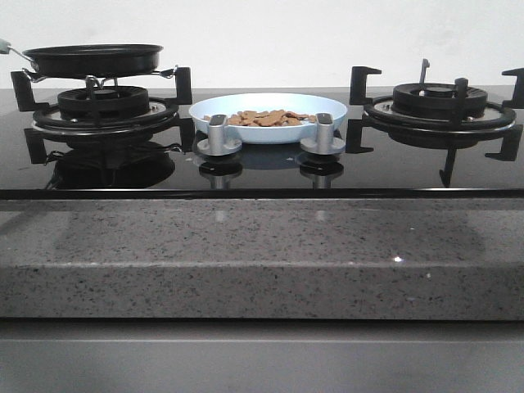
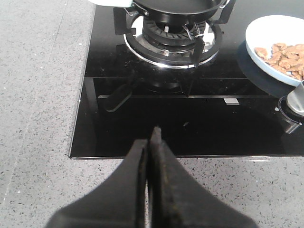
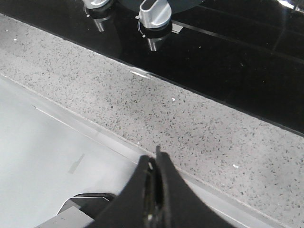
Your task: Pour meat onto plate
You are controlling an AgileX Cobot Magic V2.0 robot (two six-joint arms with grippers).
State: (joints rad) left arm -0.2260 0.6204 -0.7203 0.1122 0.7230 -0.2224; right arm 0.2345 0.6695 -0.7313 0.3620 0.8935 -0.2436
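Observation:
The meat (image 1: 268,119) lies as several small orange-brown chunks in the pale blue-white plate (image 1: 214,109), which sits on the black glass hob between the two burners, behind the knobs. Plate (image 2: 266,35) and meat (image 2: 286,58) also show in the left wrist view. The black frying pan (image 1: 94,58) rests on the left burner grate. My left gripper (image 2: 152,142) is shut and empty, over the hob's front edge, well short of the pan. My right gripper (image 3: 156,164) is shut and empty, over the counter's front edge. Neither gripper shows in the front view.
Two silver knobs (image 1: 218,135) (image 1: 324,133) stand in front of the plate. The right burner grate (image 1: 439,105) is bare. A speckled grey stone counter (image 1: 262,254) runs along the front. A pale lower surface (image 3: 52,156) lies below the counter edge.

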